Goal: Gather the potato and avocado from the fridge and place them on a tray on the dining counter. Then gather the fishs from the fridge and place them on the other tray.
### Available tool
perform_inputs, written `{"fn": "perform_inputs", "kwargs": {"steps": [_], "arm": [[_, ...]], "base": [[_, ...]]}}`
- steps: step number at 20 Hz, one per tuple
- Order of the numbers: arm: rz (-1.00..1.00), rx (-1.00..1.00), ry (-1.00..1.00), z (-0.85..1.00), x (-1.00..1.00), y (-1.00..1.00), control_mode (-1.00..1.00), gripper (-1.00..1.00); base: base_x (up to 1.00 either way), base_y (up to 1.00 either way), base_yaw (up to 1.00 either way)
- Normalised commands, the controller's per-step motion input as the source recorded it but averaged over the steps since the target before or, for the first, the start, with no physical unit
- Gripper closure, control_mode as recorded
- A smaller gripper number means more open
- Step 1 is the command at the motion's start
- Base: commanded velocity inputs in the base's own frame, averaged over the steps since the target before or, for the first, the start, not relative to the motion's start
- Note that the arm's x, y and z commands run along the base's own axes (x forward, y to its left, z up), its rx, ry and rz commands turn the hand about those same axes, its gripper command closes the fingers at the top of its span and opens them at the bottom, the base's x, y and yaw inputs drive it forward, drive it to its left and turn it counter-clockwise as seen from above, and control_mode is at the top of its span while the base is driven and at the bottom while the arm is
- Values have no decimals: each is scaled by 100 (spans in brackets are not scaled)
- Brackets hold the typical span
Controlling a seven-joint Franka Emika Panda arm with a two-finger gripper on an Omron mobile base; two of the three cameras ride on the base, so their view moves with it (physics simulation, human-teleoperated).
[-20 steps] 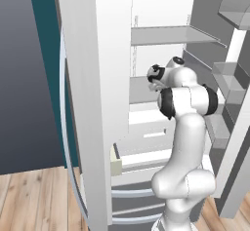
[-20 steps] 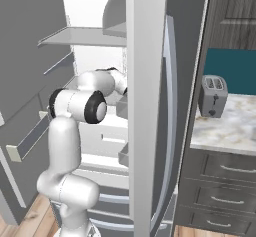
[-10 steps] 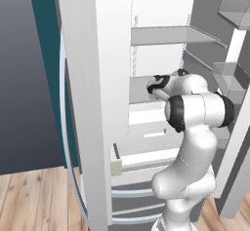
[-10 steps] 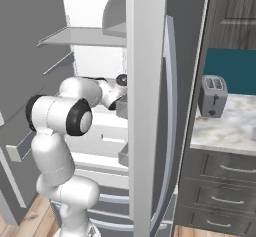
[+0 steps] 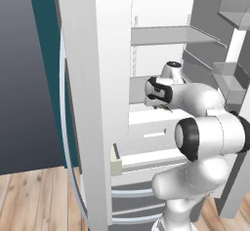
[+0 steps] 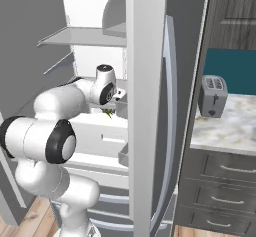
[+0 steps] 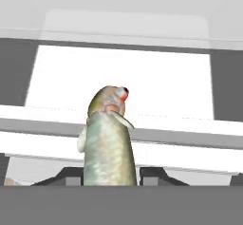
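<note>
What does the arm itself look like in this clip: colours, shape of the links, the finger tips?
The arm is glossy white, built of rounded, bulbous links with dark grey to black bands and caps at the joints. No cables or markings are visible. The gripper has two small dark finger tips, flat and angular, seen in the hand view.

We see that the arm's elbow [image 5: 211, 135] has swung lower and nearer the cameras, from the upper middle of the left base view a second ago to the right centre now, and from mid-left to the far left edge in the right base view. The forearm now lies nearly level, reaching back toward the fridge [image 5: 97, 79] opening. The end effector [image 6: 111, 110] has drawn out slightly toward the frame centre, a small greenish fish [image 7: 108, 148] between its fingers.
</note>
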Motion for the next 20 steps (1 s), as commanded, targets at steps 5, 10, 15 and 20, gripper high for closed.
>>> {"fn": "perform_inputs", "kwargs": {"steps": [5,10,15,20], "arm": [[0,4,11,8,-100,30,-100,100],[0,2,-12,0,-100,2,-100,100],[0,-7,-28,0,-98,18,-100,100],[0,-12,-26,0,-93,9,-100,100]], "base": [[0,0,0],[0,0,0],[0,0,0],[0,0,0]]}}
